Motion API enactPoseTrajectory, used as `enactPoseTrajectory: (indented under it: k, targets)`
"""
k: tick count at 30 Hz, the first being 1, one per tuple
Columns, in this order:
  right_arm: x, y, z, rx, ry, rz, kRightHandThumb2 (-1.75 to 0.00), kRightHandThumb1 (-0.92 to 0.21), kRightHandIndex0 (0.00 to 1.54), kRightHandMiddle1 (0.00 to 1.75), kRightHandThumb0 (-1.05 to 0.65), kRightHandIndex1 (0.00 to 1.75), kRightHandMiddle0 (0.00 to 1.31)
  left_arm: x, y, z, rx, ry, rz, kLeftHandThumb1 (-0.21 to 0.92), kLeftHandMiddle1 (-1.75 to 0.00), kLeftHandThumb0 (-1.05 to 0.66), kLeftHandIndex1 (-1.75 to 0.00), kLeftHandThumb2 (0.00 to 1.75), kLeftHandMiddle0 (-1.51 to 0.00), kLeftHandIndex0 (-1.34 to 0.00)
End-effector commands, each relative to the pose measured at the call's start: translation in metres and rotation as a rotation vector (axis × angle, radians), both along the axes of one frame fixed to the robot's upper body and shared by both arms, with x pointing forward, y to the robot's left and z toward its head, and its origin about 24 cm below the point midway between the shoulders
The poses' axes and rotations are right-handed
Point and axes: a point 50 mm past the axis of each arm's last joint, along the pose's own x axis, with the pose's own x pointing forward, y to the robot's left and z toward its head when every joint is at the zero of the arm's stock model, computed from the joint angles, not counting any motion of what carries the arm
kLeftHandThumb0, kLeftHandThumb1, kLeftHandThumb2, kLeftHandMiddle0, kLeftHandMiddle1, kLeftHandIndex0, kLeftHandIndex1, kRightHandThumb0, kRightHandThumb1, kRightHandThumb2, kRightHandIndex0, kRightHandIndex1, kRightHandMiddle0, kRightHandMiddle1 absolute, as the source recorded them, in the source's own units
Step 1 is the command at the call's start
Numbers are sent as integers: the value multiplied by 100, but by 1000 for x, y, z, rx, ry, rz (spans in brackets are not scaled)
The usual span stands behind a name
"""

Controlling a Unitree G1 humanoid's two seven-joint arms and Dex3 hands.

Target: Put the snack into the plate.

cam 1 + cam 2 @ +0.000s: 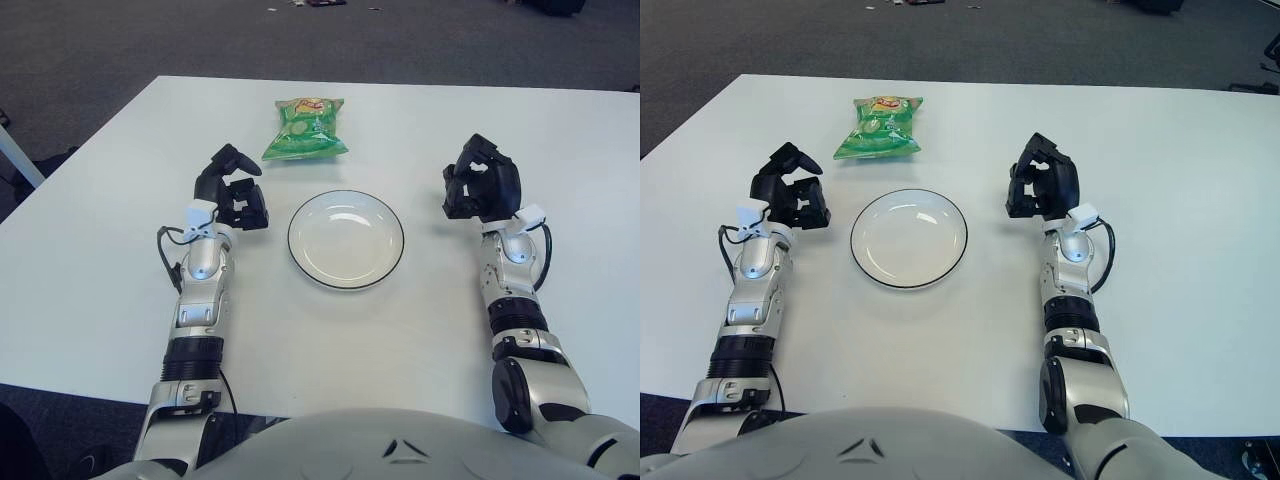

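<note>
A green snack bag lies flat on the white table, just beyond the plate. The white plate with a thin dark rim sits in the middle and holds nothing. My left hand shows to the left of the plate, below and left of the bag, its black fingers loosely curled around nothing. To the right of the plate is my right hand, fingers also loosely curled and holding nothing. Neither hand touches the bag or the plate.
Dark carpet lies beyond the table's far edge, with small scraps on it at the top. A pale bar shows off the table's left edge.
</note>
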Motion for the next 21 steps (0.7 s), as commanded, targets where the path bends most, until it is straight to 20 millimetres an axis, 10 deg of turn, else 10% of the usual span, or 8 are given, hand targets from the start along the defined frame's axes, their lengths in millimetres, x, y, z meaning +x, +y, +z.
enactPoseTrajectory:
  k: [1,21]
  targets:
    - [-38,4,-74,109,271,-41,-148,-19,134,175,-53,175,72,-23,1,-46,-47,176,44,12,-175,-55,-175,155,-134,-77]
    - [-38,3,-74,101,275,-37,-149,-18,134,175,-54,175,73,-23,0,-45,-63,176,50,13,-175,-55,-175,155,-135,-77]
